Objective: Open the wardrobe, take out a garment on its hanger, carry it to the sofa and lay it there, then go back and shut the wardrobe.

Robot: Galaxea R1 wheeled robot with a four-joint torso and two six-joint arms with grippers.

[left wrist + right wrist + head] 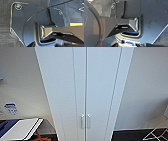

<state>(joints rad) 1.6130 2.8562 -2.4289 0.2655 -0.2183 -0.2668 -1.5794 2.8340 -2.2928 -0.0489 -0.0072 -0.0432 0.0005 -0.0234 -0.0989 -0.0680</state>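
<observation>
Wardrobe (85, 89) centre frame, long axis vertical, facing camera; both doors shut, paired handles (85, 121) low centre. Pincer state, either arm: cannot tell. White rack (157, 134) lower right.

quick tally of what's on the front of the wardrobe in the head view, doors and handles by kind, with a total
wardrobe doors, both shut: 2, left door and right door
small white handles: 2, left handle and right handle, paired either side of the centre seam
total: 4
</observation>
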